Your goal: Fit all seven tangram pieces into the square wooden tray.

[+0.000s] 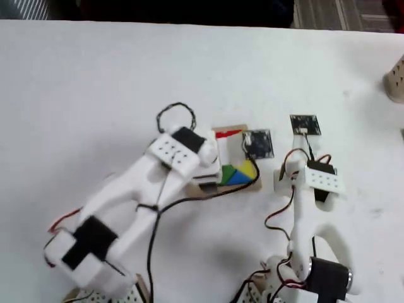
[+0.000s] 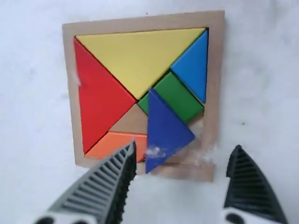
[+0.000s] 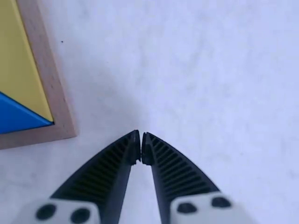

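While a dark-blue triangle (image 2: pixel 166 128) overlaps the tray (image 2: pixel 140 22) rim, left gripper (image 2: pixel 185 147) gapes.

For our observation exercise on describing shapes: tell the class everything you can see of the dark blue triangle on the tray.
The dark blue triangle is a flat, smooth, painted-looking piece, perhaps wood. It is not seated: it lies askew atop the green piece, over an uncovered gap, with one corner over the rim of the wooden tray. The open left gripper flanks it; contact is unclear.

One triangle (image 2: pixel 166 128) lies askew atop other pieces (image 2: pixel 140 51) in the tray (image 2: pixel 140 21).
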Controlling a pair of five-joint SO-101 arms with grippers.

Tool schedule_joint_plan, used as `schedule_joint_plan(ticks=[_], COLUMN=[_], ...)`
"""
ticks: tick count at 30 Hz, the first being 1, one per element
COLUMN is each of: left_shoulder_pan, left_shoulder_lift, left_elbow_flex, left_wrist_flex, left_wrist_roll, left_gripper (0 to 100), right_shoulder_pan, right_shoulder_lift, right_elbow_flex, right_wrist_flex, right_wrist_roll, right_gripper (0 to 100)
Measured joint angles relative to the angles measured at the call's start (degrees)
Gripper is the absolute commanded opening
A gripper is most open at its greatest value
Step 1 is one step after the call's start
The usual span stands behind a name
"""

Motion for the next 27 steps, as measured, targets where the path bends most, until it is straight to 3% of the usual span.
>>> schedule_joint_plan(ticks=[5,11,15,17,21,24,27], left_shoulder_pan=[-2.29,-11.96,-19.34,-23.30,-26.20,-26.37,-26.73], left_shoulder_lift=[-10.02,-15.47,-15.56,-15.56,-15.56,-15.56,-15.56], left_elbow_flex=[0.00,1.14,7.56,11.78,20.13,21.80,22.51], left_wrist_flex=[7.47,14.86,14.24,11.60,3.08,-0.79,-3.87], left_wrist_roll=[13.45,40.88,56.88,58.02,57.85,57.85,57.76], left_gripper=[30,30,30,25,2,6,2], right_shoulder_pan=[0.00,0.00,0.00,-0.97,-5.98,-11.16,-15.82], right_shoulder_lift=[0.00,0.00,0.00,0.00,0.00,0.00,0.00], right_elbow_flex=[0.00,-0.26,-2.99,-4.75,-8.09,-9.67,-9.85], right_wrist_flex=[0.00,0.00,0.79,2.46,4.84,4.40,2.29], right_wrist_roll=[2.46,3.25,3.60,3.60,3.60,3.60,3.60], right_gripper=[1.8,1.8,1.8,1.8,1.8,1.8,1.8])
